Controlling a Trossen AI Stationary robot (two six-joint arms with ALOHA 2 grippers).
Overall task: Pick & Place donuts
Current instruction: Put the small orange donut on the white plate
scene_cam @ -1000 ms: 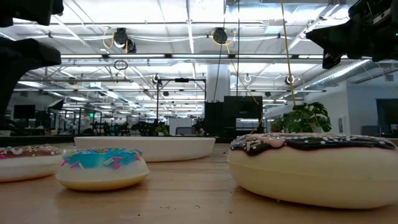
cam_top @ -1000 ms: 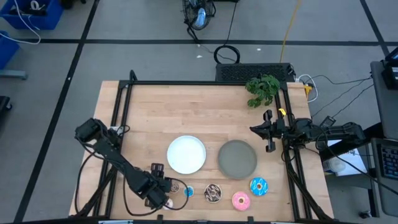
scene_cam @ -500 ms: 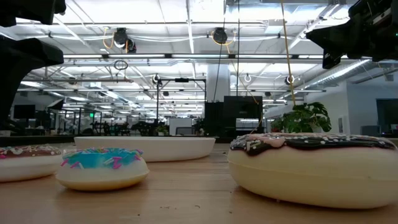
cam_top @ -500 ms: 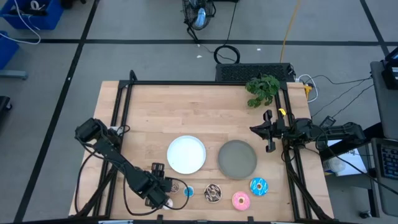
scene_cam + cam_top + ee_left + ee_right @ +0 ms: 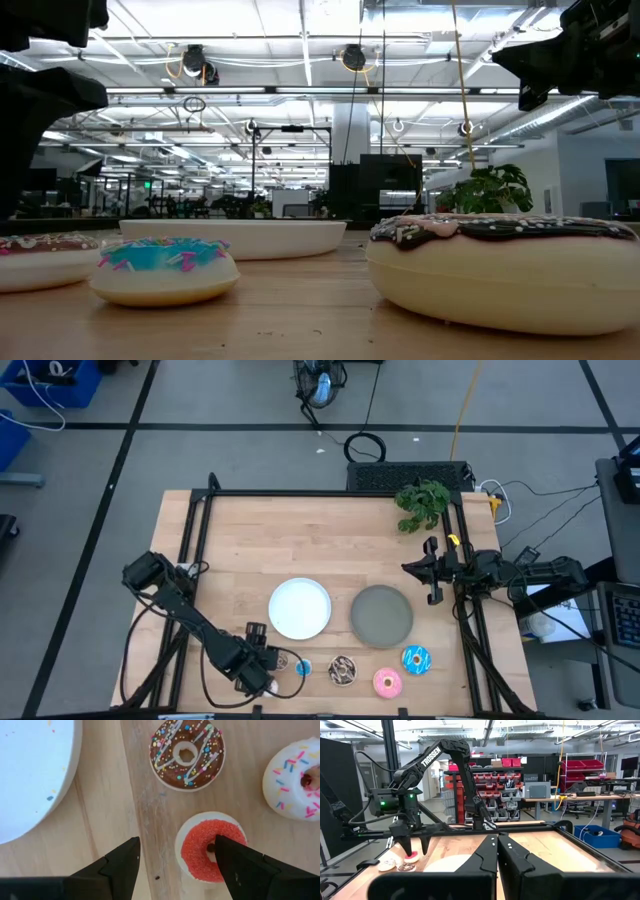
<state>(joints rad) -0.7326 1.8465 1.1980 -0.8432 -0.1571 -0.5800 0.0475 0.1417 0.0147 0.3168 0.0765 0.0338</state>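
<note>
Left gripper (image 5: 175,865) hovers over red donut (image 5: 207,847), jaws apart, nothing held. Donut off-centre: under one finger (image 5: 245,865), not in gap. In high view, sits bottom centre-left, below white plate (image 5: 300,608). Right gripper (image 5: 431,572) shut, parked far right; left arm nearer.

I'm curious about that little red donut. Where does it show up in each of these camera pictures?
High view: the red donut lies near the table's front edge, at the left gripper.
Low view: not in it.
Left wrist view: low, right of centre, one finger over its hole.
Right wrist view: a red spot far off, under the other arm's open fingers.
Shared landmark: the white plate, beside the donut.
</note>
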